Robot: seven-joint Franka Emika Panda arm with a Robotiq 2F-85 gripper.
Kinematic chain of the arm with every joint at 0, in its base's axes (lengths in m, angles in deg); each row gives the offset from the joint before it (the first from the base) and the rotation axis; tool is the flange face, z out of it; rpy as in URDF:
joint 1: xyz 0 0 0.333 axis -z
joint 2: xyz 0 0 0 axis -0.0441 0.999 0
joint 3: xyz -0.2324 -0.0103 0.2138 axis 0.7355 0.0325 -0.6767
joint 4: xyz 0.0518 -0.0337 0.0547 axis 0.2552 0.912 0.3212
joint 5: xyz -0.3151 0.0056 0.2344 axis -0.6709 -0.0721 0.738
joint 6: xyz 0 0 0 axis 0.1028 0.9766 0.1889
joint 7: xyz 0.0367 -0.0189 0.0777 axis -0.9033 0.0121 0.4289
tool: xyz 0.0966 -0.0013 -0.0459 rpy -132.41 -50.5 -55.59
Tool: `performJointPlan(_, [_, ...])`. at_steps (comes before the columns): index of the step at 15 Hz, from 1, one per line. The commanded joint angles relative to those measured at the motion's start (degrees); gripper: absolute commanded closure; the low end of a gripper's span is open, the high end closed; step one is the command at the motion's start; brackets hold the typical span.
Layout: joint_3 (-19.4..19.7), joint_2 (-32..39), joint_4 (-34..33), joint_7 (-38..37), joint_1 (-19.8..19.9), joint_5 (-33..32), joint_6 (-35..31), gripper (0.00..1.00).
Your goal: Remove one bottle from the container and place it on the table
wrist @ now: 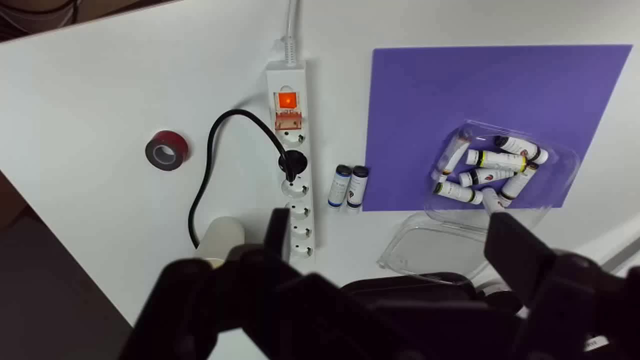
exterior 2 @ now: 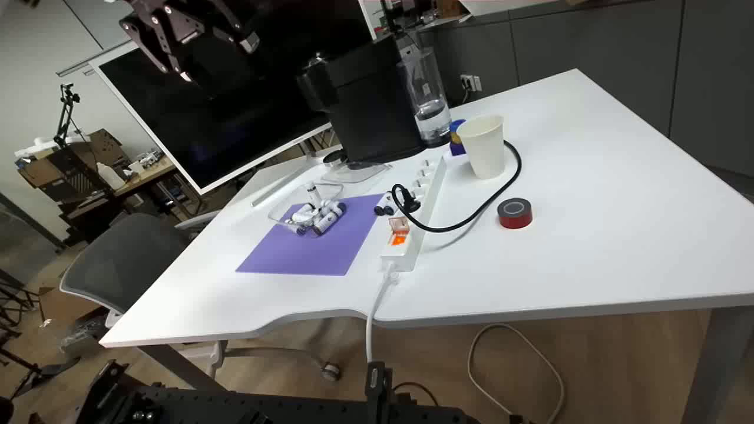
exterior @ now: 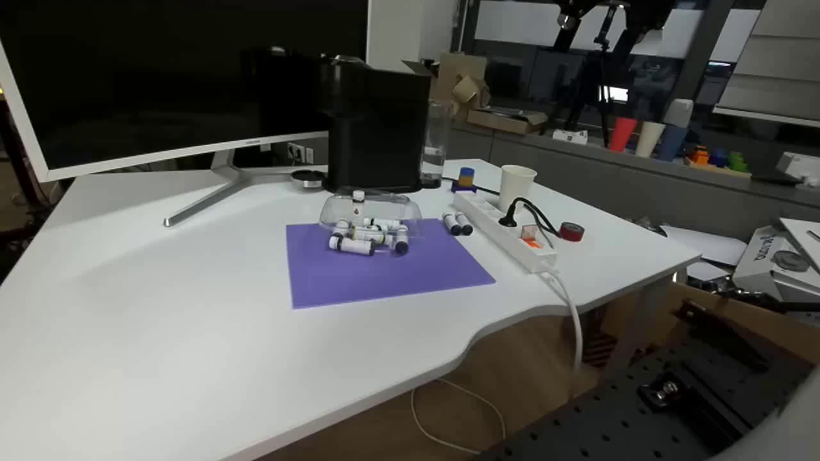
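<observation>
The container [wrist: 564, 167] is a clear plastic tray with its lid [wrist: 440, 245] folded open. It sits over the back edge of the purple mat and also shows in both exterior views [exterior: 415, 225] [exterior 2: 277, 212]. Several small white-labelled bottles [wrist: 502, 161] lie jumbled in it; one bottle [exterior: 358, 206] stands upright. Two more bottles [wrist: 339, 186] [wrist: 357, 186] lie side by side on the white table [wrist: 100, 90], beside the mat. My gripper [wrist: 392, 232] is open and empty, high above the table. It shows at the top of an exterior view [exterior 2: 218, 59].
A white power strip [wrist: 295, 150] with a black plug and cable lies beside the two loose bottles. A paper cup [exterior 2: 484, 147], red tape roll [exterior 2: 515, 213], tall black box [exterior: 378, 128], clear water tank [exterior 2: 429, 100] and monitor [exterior: 160, 77] stand around. The purple mat [exterior: 384, 275] lies flat.
</observation>
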Motion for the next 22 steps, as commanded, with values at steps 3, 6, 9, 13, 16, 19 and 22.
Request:
performJointPlan(3, [-0.44,0.05,-0.11,0.29,0.43,0.40,0.16,0.00])
performJointPlan(6, [-0.44,0.05,-0.11,0.30,0.43,0.40,0.16,0.00])
performJointPlan(9, [-0.44,0.05,-0.11,0.30,0.43,0.40,0.16,0.00])
performJointPlan(13, [-1.38,1.99,-1.18,-1.80,0.82,0.36,-0.41,0.00])
performJointPlan(16, [-2.16,7.64,-3.69,-2.73,-0.29,1.37,-0.42,0.00])
performJointPlan(19, [-4.20,14.01,-6.28,-4.31,-1.31,2.12,-1.33,0.00])
performJointPlan(22, [-7.54,21.63,-10.65,-7.07,-2.19,0.73,-1.87,0.00])
